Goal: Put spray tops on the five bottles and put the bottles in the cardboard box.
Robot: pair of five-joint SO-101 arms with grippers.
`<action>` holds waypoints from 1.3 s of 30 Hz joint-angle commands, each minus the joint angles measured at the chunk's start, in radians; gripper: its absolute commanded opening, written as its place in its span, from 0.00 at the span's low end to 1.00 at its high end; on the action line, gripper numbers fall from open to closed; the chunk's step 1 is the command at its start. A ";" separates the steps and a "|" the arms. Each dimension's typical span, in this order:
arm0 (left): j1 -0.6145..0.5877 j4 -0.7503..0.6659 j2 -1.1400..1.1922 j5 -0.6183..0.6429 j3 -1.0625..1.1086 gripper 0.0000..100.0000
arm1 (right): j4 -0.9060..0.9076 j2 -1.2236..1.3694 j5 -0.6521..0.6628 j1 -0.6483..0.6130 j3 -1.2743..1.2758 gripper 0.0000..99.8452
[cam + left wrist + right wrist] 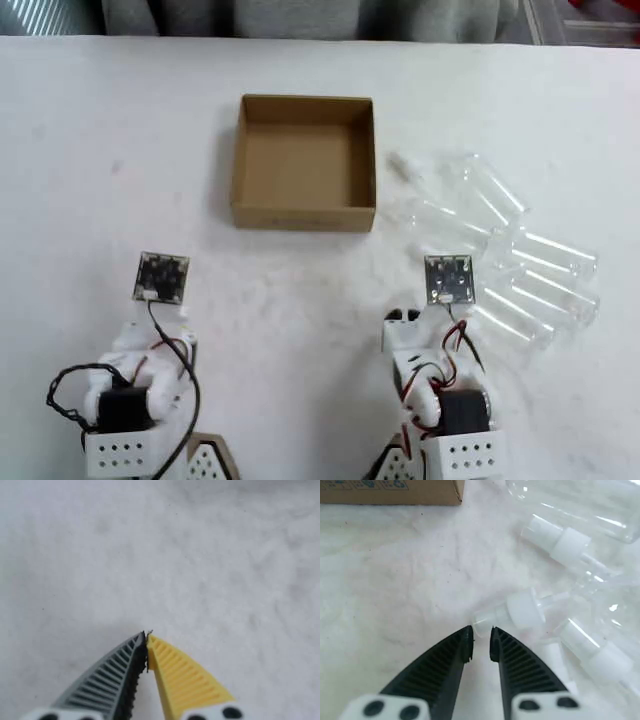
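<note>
The cardboard box [303, 215] stands open and empty at the table's middle. Several clear plastic bottles [520, 265] lie on their sides to its right. White spray tops lie among them; one spray top [520, 611] rests just beyond my right gripper [481, 642], whose black fingers are a narrow gap apart with nothing between them. Another spray top [555, 537] lies farther off by the bottles [580, 505]. My left gripper [147, 645] is shut, grey and yellow tips touching, over bare white table. Both arms sit at the near edge, the left arm [160, 280] and the right arm [448, 280].
A white cloth-like surface [120, 150] covers the table. A loose small spray top [400, 165] lies just right of the box. The box's corner [390, 492] shows in the right wrist view. Grey fabric runs along the table's far edge.
</note>
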 commanded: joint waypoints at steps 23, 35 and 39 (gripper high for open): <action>0.001 -0.138 -0.007 -0.003 -0.086 0.03 | 0.005 -0.008 0.008 -0.012 0.008 0.06; 0.001 -0.305 -0.008 -0.006 0.000 0.03 | 0.036 -0.010 0.011 0.091 -0.068 0.06; 0.001 -0.301 -0.008 -0.006 -0.002 0.03 | 0.015 -0.010 0.141 0.163 -0.127 0.06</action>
